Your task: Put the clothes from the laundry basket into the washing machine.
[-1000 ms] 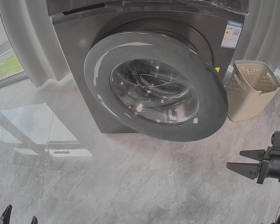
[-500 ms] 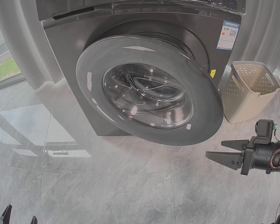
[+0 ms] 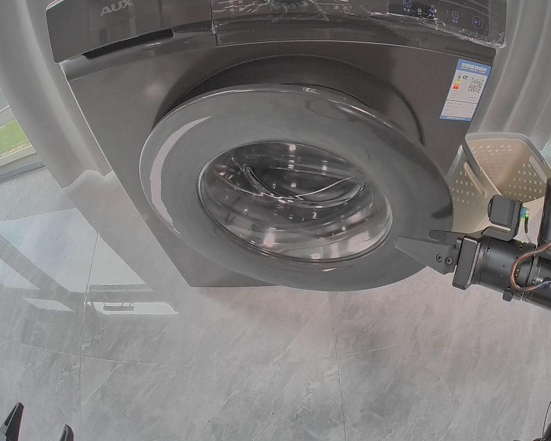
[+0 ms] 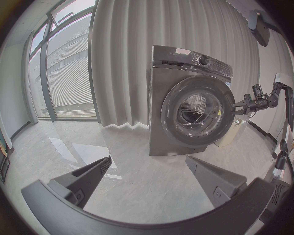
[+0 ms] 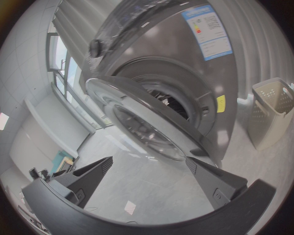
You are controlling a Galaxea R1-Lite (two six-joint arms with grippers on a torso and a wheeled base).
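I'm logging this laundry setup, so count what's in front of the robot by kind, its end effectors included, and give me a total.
washing machine: 1
laundry basket: 1
end effectors: 2, the left end effector and the right end effector
Total: 4

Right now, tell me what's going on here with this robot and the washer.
The robot faces the washing machine, whose round door stands ajar, swung partly out. Its right pincer is open at the door's right edge, gripping nothing; whether it touches the door is unclear. The left pincer, also open and empty, hangs low over the floor on the robot's left. The laundry basket stands on the floor to the right of the machine, untouched.
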